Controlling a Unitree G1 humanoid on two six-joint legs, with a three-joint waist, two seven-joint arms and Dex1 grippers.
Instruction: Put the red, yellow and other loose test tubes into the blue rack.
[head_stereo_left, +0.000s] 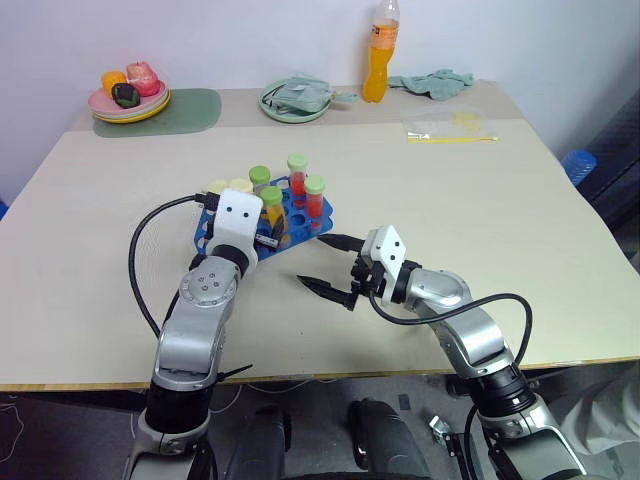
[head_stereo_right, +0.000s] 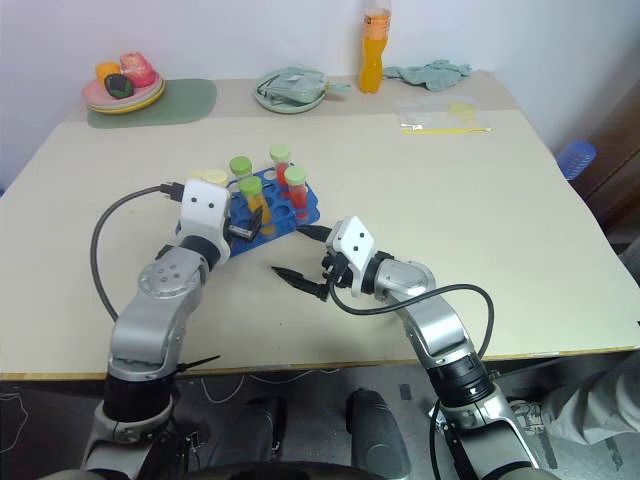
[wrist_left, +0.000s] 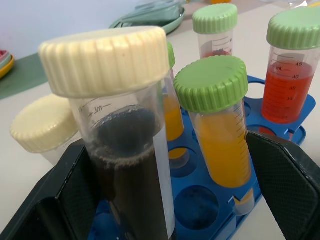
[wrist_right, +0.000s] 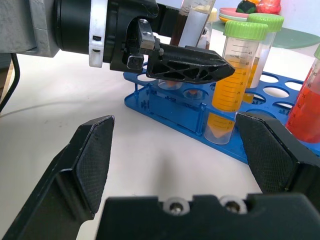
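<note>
Six capped plastic test tubes look to be standing in the blue plastic rack (head_stereo_left: 268, 215) already, so this reads like the tail end of the job. In the left wrist view the dark-liquid tube with the cream screw cap (wrist_left: 120, 140) sits between the left end effector's (head_stereo_left: 272, 233) black fingers (wrist_left: 287, 185), which are spread wide and not pinching it. It leans a bit, so I'd guess it isn't fully seated in its hole. Next to it are the yellow-liquid tube with the green cap (wrist_left: 220, 125), a red-liquid one (wrist_left: 290, 75) and another cream-capped tube (wrist_left: 42, 131).

To do this bit well: back the left end effector straight out along its own line so neither finger clips the cream cap or the green-capped neighbour. A sideways drift could tip the whole rack.

Right end effector (head_stereo_left: 330, 265) is wide open too, empty, hovering over the beige surface (head_stereo_left: 480, 230) just beside the rack's near corner. Can't spot any loose tubes lying on the surface.
</note>
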